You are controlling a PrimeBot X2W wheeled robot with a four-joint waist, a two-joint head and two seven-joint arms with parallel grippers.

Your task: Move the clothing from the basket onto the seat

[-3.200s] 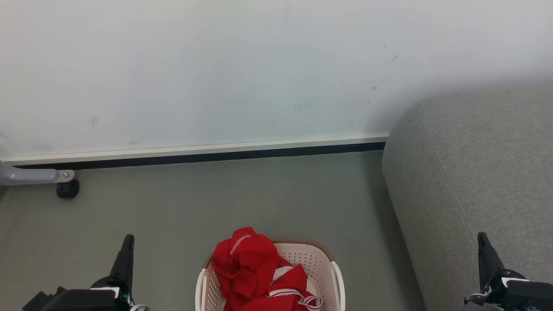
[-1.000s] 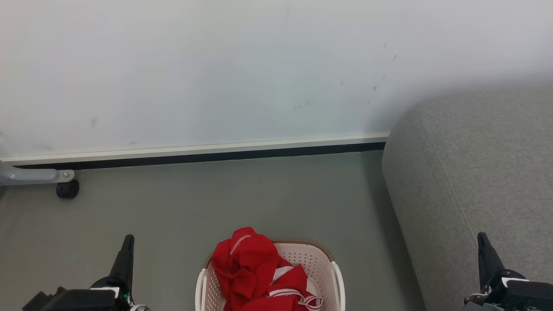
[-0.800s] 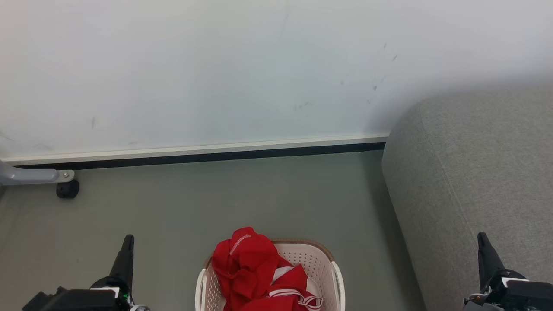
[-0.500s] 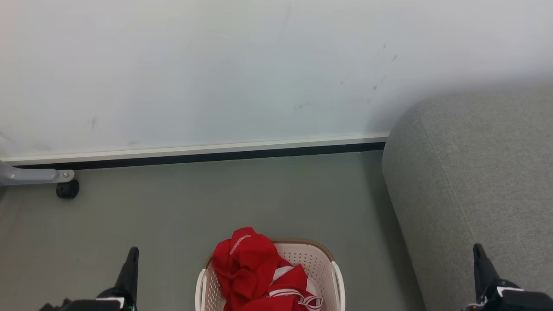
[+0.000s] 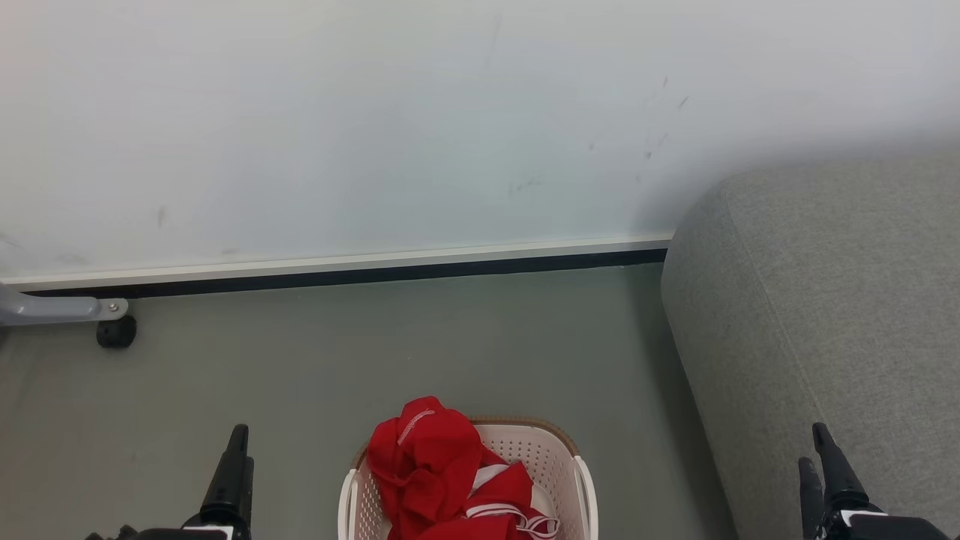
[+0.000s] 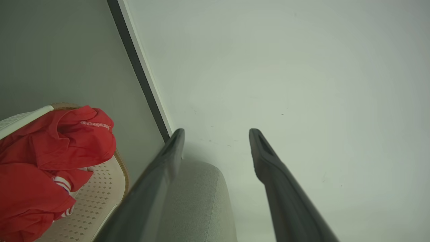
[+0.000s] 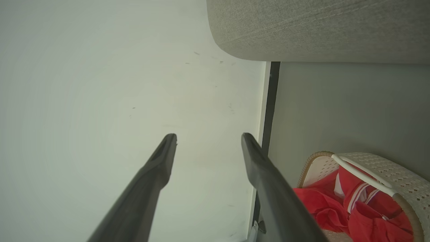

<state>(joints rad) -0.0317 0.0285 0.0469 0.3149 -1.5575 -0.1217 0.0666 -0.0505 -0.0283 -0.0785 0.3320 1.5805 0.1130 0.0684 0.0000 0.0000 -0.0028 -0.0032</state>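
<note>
Here left hand (image 6: 216, 131) and right hand (image 7: 209, 135) stand open, empty, flanking basket (image 5: 529, 448)

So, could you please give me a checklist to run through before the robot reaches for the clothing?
1. Left hand open, empty: ok.
2. Right hand open, empty: ok.
3. Red clothing reachable atop the laundry basket: ok.
4. Grey seat beside the basket, to the robot's right: ok.
5. Either hand above the clothing: not ok, both flank the basket.
6. Number of garments: cannot tell.
</note>
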